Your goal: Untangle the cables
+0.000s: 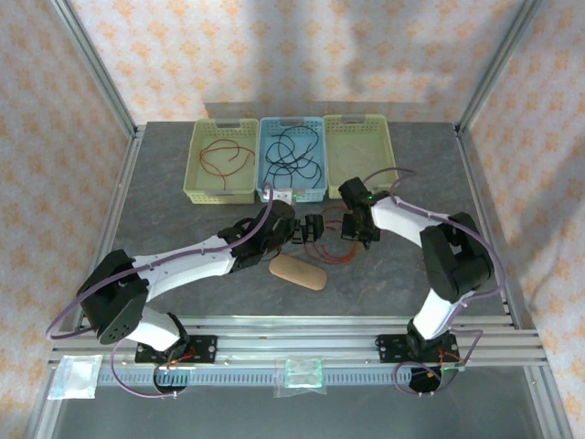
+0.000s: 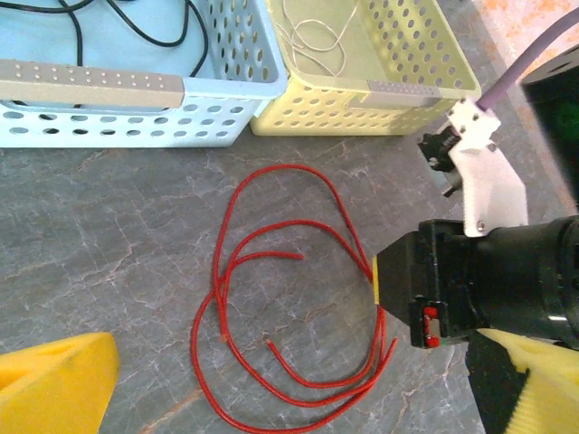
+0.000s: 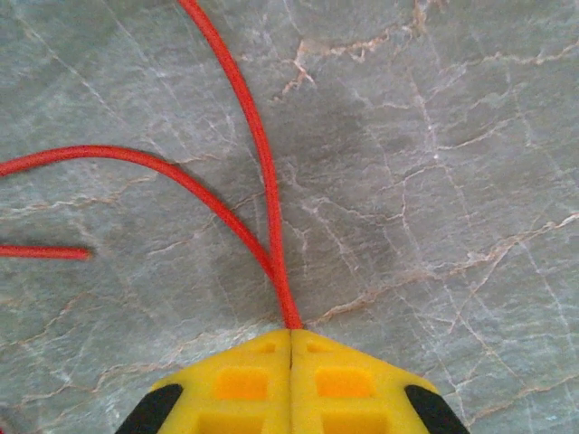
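Loops of red cable (image 2: 271, 312) lie on the grey table between the two grippers, also seen from above as red cable (image 1: 327, 245). My right gripper (image 3: 289, 333) is shut on two red strands (image 3: 264, 172) that run out from between its yellow fingertips. From the left wrist it appears as a black block, the right gripper (image 2: 398, 289), at the right side of the loops. My left gripper (image 2: 298, 380) stands wide open over the loops, its yellow fingers (image 2: 54, 380) apart with nothing between them. From above, the left gripper (image 1: 309, 228) faces the right gripper (image 1: 353, 229).
Three baskets stand at the back: a yellow-green one (image 1: 222, 195) with a red cable (image 1: 224, 157), a blue one (image 1: 292, 123) with black cables (image 1: 291, 155), and a yellow-green one (image 1: 359, 119) with a pale wire (image 2: 312, 36). A tan oval pad (image 1: 297, 272) lies near the loops.
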Controlling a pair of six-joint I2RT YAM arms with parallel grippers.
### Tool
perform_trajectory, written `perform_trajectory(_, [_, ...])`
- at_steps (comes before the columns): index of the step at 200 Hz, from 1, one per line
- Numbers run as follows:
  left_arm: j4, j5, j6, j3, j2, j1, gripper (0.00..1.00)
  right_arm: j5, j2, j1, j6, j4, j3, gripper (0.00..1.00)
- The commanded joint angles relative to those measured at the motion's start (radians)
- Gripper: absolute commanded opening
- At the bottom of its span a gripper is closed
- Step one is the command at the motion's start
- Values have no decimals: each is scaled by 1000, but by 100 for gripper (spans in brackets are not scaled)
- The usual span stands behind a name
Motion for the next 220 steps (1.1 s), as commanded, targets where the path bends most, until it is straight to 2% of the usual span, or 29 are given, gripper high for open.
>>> perform_trajectory(1, [5, -34, 1, 10, -10, 7, 99, 27, -109, -4, -20, -28, 24, 5])
perform_trajectory(24, [32, -17, 11, 8, -20, 30, 99, 30, -196, -4, -58, -39, 31, 0])
perform_trajectory(63, [70, 33, 36, -12, -47, 94, 99, 68, -302, -4, -113, -53, 22, 1])
perform_trajectory(82, [53, 48, 65, 7, -43, 104, 99, 40, -243, -4, -105, -98, 44, 14])
perform_trajectory(93, [43, 73, 123, 28, -35, 94, 99, 27, -204, -4, -88, -92, 40, 19])
perform_trajectory(117, [28, 72, 177, 56, -30, 38, 99, 23, -151, -3, -45, -52, 28, 21])
perform_trajectory(150, [79, 83, 139, 19, -30, -1, 99, -4, -74, -6, -37, -27, 28, 26])
perform_trajectory(220, [91, 47, 131, 2, -43, -11, 99, 6, 37, -10, -42, -14, 38, 26])
